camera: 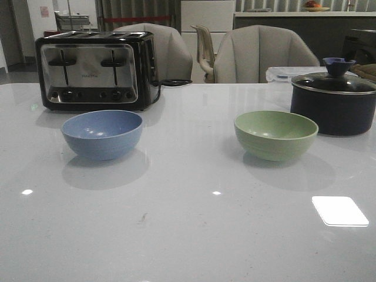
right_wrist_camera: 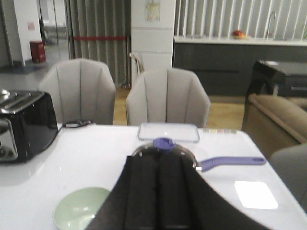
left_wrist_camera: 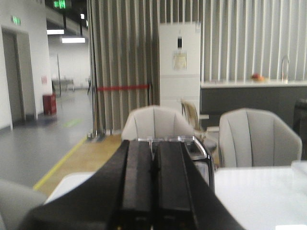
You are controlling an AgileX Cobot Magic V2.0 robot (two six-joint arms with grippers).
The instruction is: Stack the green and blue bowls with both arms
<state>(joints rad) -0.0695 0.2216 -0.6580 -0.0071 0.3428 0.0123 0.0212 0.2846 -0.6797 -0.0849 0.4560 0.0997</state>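
The dusty blue bowl (camera: 102, 134) stands upright on the white table (camera: 188, 235), left of centre, in front of the toaster. The pale green bowl (camera: 275, 134) stands upright to the right, apart from it; part of the green bowl (right_wrist_camera: 79, 208) also shows in the right wrist view, beside and below the fingers. Neither arm shows in the front view. My left gripper (left_wrist_camera: 153, 143) is shut, fingers pressed together with nothing between them, held above the table and facing the toaster. My right gripper (right_wrist_camera: 159, 160) is shut and empty too, raised near the green bowl and pot.
A black-and-steel toaster (camera: 97, 71) stands at the back left. A dark lidded pot (camera: 333, 101) with a purple knob and handle (right_wrist_camera: 232, 162) sits at the back right, close behind the green bowl. A clear lidded container (right_wrist_camera: 168, 132) lies behind it. Grey chairs (camera: 264, 56) stand beyond the table.
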